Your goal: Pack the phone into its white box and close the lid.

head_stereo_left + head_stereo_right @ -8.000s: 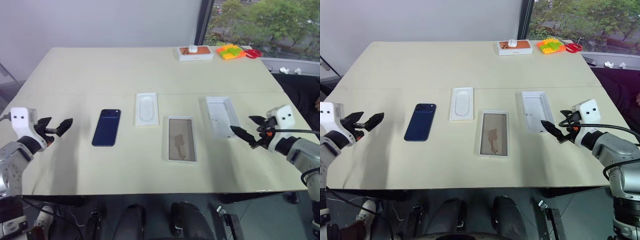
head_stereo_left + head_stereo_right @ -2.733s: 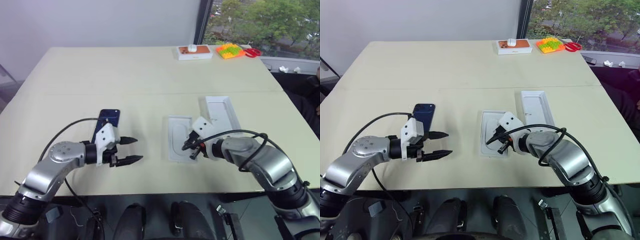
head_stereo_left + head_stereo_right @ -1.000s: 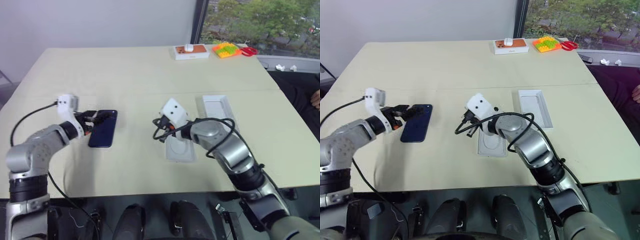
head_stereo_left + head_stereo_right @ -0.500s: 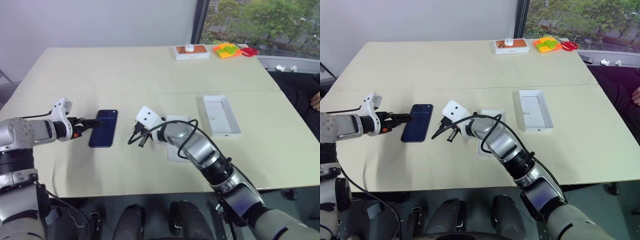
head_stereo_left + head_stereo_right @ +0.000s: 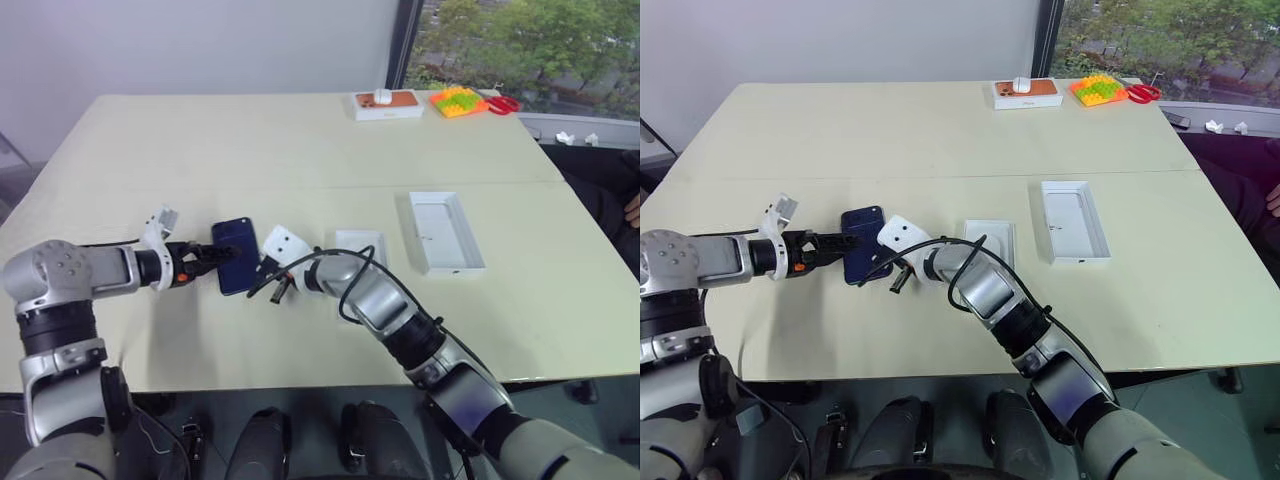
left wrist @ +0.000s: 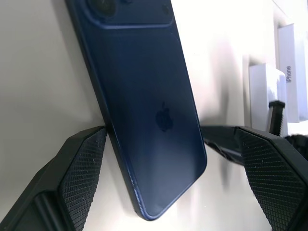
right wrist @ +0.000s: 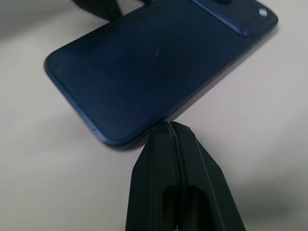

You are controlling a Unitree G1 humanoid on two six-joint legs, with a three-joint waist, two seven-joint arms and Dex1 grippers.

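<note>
The dark navy phone (image 5: 236,268) lies flat on the table, left of centre. My left gripper (image 5: 224,253) is open and sits at its left long edge. In the left wrist view the phone (image 6: 144,96) sits between the two fingers, and one finger (image 6: 82,163) touches its long edge. My right gripper (image 7: 169,126) is shut with nothing in it, and its tip is against the phone's (image 7: 159,62) opposite long edge. The white box (image 5: 358,243) lies just right of the right hand, partly hidden by that arm. The lid (image 5: 446,232) lies further right, white inside facing up.
At the table's far edge stand a small white box with an orange top (image 5: 388,104), a green and orange toy (image 5: 459,101) and red scissors (image 5: 505,103). Bare tabletop (image 5: 250,150) stretches behind the phone.
The phone has slid to the right, toward the box. My left gripper has followed it in and now sits at its left long edge. My right gripper has moved left, down to the phone's edge.
</note>
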